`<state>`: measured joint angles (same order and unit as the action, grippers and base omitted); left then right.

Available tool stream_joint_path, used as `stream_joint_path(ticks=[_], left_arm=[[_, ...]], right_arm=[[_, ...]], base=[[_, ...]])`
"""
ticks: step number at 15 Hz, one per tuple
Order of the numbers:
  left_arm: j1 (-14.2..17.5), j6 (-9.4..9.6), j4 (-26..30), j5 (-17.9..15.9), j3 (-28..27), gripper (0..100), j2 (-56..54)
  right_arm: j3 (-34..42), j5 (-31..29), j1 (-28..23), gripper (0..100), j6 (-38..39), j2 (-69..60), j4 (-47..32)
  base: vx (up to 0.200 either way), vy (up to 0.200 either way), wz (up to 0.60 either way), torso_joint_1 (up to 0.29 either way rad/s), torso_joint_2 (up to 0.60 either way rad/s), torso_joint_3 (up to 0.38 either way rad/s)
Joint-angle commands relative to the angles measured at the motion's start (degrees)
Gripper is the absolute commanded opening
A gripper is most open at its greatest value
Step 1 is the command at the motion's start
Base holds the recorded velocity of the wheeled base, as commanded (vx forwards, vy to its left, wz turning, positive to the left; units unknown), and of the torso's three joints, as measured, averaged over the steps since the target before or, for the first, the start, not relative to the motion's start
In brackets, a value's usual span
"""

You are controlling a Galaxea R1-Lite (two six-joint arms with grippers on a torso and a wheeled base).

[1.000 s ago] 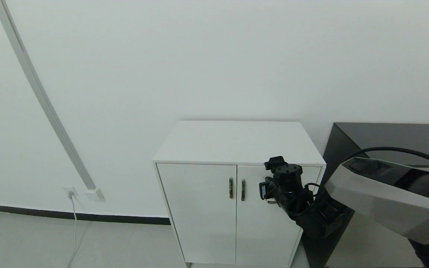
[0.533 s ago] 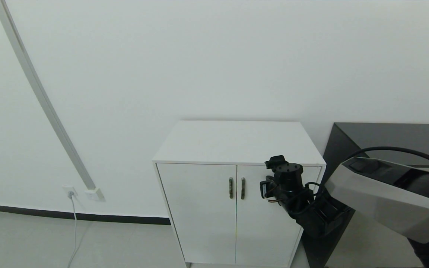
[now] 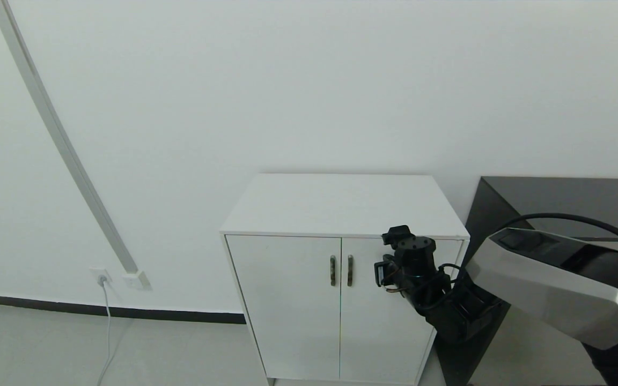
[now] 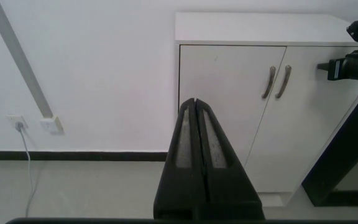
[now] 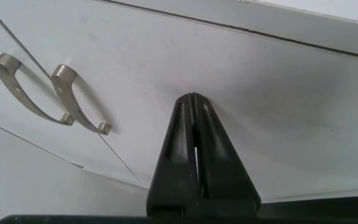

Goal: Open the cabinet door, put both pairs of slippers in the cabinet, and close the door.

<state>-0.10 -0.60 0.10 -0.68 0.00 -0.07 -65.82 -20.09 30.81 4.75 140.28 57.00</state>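
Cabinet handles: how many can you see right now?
2. The left handle sits on the left door beside the middle seam. The right handle sits on the right door just across it. None looks hidden.

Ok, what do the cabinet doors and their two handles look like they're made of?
Cabinet doors: probably laminated board, smooth matte white; flat, uniform faces with faint scuffs. Handles: likely metal, brushed nickel-toned finish; they catch a soft sheen.
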Motion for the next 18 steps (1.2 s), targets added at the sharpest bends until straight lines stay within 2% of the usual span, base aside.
stream_joint_path(ticks=[1, 4, 8, 11, 18], left_arm=[[0.01, -0.02, -0.01, -0.02, 0.00, 0, 0.07], [0.01, -0.02, -0.01, -0.02, 0.00, 0, 0.07], [0.01, -0.02, -0.01, -0.02, 0.00, 0, 0.07], [0.01, 0.07, -0.01, -0.02, 0.00, 0, 0.07], [0.01, 0.07, -0.01, -0.02, 0.00, 0, 0.07]], right_arm=[[1.31, -0.04, 0.04, 0, -0.01, -1.59, 0.04], [7.37, -0.04, 0.40, 0, 0.17, -6.33, 1.00], [17.39, -0.74, -0.04, 0, 0.08, -12.04, 6.63], [27.85, -1.53, -2.59, 0, -0.10, -19.25, 11.64], [47.10, -1.44, -10.24, 0, -0.18, -38.50, 11.90]], base=[[0.000, 0.000, 0.00, 0.000, 0.00, 0.000], [0.000, 0.000, 0.00, 0.000, 0.00, 0.000], [0.000, 0.000, 0.00, 0.000, 0.00, 0.000], [0.000, 0.000, 0.00, 0.000, 0.00, 0.000], [0.000, 0.000, 0.00, 0.000, 0.00, 0.000]])
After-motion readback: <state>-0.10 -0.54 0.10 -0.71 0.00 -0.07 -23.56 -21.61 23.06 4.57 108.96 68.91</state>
